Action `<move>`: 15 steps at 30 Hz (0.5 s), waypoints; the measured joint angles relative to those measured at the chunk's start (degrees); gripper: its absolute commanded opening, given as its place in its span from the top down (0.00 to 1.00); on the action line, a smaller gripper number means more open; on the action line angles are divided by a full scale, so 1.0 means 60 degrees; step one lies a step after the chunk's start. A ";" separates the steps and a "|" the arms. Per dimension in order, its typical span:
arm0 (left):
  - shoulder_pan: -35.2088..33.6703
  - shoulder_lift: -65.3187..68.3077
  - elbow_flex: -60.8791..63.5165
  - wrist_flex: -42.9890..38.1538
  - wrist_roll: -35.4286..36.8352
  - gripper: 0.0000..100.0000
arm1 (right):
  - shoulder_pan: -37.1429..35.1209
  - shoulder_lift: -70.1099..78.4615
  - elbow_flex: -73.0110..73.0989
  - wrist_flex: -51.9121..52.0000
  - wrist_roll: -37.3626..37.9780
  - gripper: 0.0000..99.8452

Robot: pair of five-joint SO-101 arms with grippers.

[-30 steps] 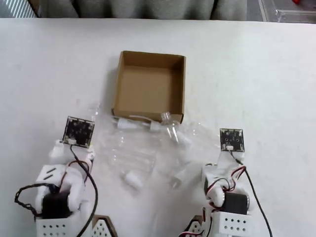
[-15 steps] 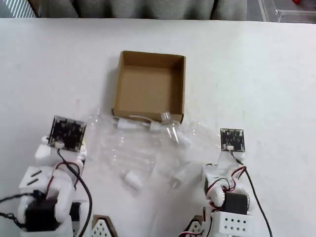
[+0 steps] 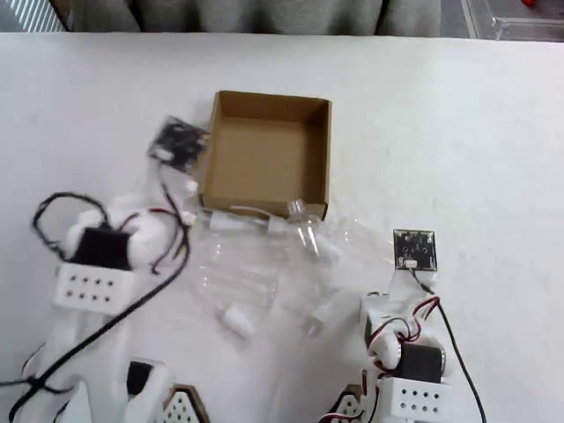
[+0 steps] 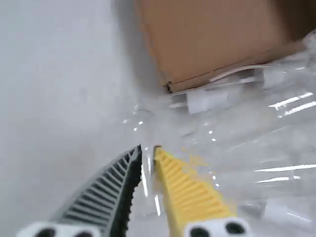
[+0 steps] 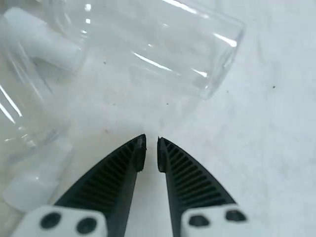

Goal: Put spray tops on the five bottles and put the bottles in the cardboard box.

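Left gripper [image 4: 147,149] hung clenched over bottles [image 4: 256,131] (lying flat) beside the box [image 4: 207,39]. Right gripper [image 5: 148,148] sat clenched too.

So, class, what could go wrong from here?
The clear bottles lie heaped together, so the left pincer by them may nudge one and send it rolling. The left arm's cable trails close to the pile and might snag it. The box looks light and may slide if bumped.

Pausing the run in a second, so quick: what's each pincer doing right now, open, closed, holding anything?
Left pincer: closed, nothing gripped, tips beside a clear bottle.
Right pincer: closed, empty.
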 measured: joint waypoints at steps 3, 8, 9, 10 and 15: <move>0.1099 0.0527 0.0000 -0.0498 0.0000 0.77 | 0.0000 0.0000 0.0000 0.0000 0.0000 0.98; 0.2842 0.1289 0.0000 -0.1363 0.0000 0.80 | 0.0000 0.0000 0.0000 0.0000 0.0000 0.98; 0.3092 0.1480 0.0000 -0.1626 0.0000 0.80 | 0.0000 0.0000 0.0000 0.0000 0.0000 0.98; 0.3297 0.1714 0.0000 -0.1905 0.0000 0.80 | 0.0000 0.0000 0.0000 0.0000 0.0000 0.98; 0.3883 0.3766 -0.0484 -0.2989 0.0000 0.80 | 0.0000 0.0000 0.0000 0.0000 0.0000 0.98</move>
